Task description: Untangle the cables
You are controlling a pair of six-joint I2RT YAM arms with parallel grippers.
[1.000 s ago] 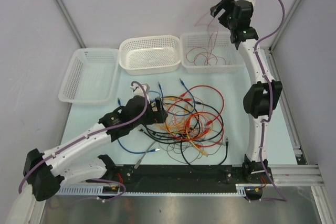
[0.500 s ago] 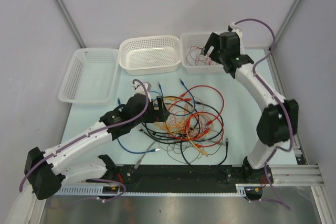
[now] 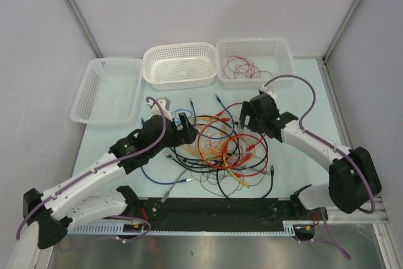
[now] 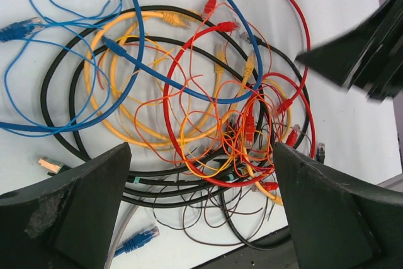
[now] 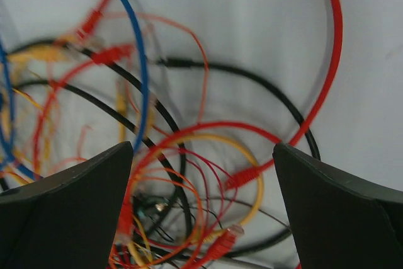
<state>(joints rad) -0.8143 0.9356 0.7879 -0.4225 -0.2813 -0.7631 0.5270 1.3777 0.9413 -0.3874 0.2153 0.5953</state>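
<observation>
A tangle of cables (image 3: 230, 146) in red, orange-yellow, blue, black and grey lies on the pale table; it shows in the left wrist view (image 4: 201, 105) and the right wrist view (image 5: 201, 174). My left gripper (image 3: 187, 121) is open and empty, hovering over the pile's left edge. My right gripper (image 3: 247, 116) is open and empty, just above the pile's upper right side. A thin red cable (image 3: 244, 67) lies in the right basket (image 3: 284, 48).
Three white baskets stand along the back: left one (image 3: 85, 96), middle one (image 3: 154, 55), and the right one. A blue cable (image 3: 151, 174) and a grey cable (image 3: 171, 188) trail toward the black front rail (image 3: 214, 209).
My right arm has swung down from above the right basket to the pile's right side, leaving the thin red cable in the basket. My left gripper has shifted slightly toward the back.
</observation>
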